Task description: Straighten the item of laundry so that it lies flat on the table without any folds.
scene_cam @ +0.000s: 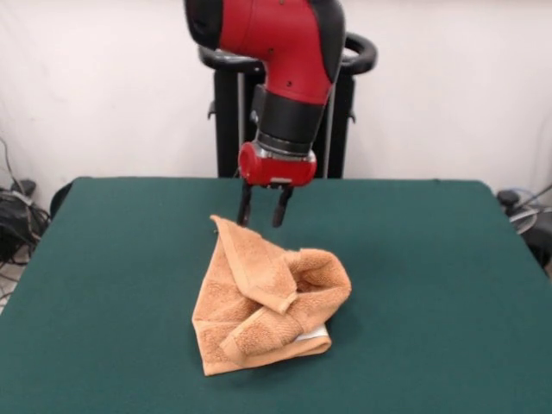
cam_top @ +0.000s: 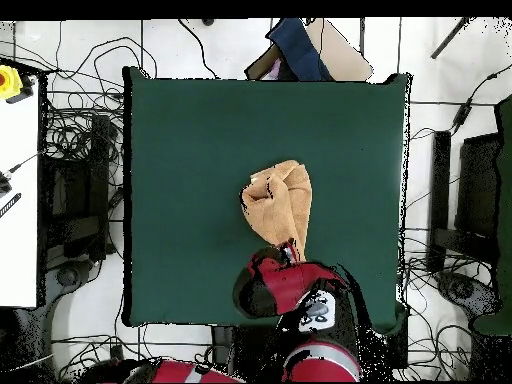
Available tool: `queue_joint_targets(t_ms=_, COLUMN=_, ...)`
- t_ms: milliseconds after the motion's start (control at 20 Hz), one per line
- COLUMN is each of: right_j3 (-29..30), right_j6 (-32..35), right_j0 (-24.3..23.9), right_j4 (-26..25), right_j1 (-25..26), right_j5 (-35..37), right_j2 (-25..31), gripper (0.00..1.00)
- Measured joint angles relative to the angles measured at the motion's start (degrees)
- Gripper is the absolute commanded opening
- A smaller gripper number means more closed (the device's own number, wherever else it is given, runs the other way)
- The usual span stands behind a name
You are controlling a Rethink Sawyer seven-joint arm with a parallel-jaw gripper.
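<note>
Orange-tan terry towel [scene_cam: 267,297] sits crumpled near the middle of the dark green counter [scene_cam: 103,285] — folded over itself in several layers, one pointed corner raised toward the robot, a bit of white showing under its lower edge in the front view. Red and black arm [scene_cam: 289,60] comes down from above, its end effector [scene_cam: 263,207] hanging just above and behind that raised corner, the two dark fingers [scene_cam: 245,207] spread apart with nothing between them. Overhead view puts the towel [cam_top: 280,205] just ahead of the arm's wrist [cam_top: 285,280] — cloth bunched, not flat.
</note>
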Motion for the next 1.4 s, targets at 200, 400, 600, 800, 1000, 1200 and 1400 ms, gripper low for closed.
queue_joint_targets(t_ms=200, right_j3=-0.01, right_j6=0.00, right_j0=-0.05, right_j4=0.01, right_j1=3.43, right_j5=-4.86, right_j2=-1.35, gripper=1.00)
queue_joint_targets(t_ms=400, right_j3=-0.03, right_j6=0.00, right_j0=-0.05, right_j4=0.05, right_j1=7.61, right_j5=-9.70, right_j2=-2.24, gripper=1.00)
queue_joint_targets(t_ms=600, right_j3=-0.06, right_j6=0.00, right_j0=-0.06, right_j4=0.33, right_j1=10.21, right_j5=-12.24, right_j2=-2.75, gripper=1.00)
queue_joint_targets(t_ms=800, right_j3=0.01, right_j6=0.00, right_j0=-0.05, right_j4=0.51, right_j1=10.62, right_j5=-14.37, right_j2=-3.23, gripper=0.00)
queue_joint_targets(t_ms=1000, right_j3=-0.02, right_j6=0.00, right_j0=-0.02, right_j4=0.92, right_j1=10.70, right_j5=-14.42, right_j2=-3.27, gripper=0.00)
queue_joint_targets(t_ms=1200, right_j3=0.34, right_j6=0.00, right_j0=0.17, right_j4=1.26, right_j1=9.89, right_j5=-14.13, right_j2=-3.27, gripper=0.00)
queue_joint_targets(t_ms=1400, right_j3=2.03, right_j6=0.00, right_j0=0.37, right_j4=2.31, right_j1=6.56, right_j5=-11.70, right_j2=-3.22, gripper=0.00)
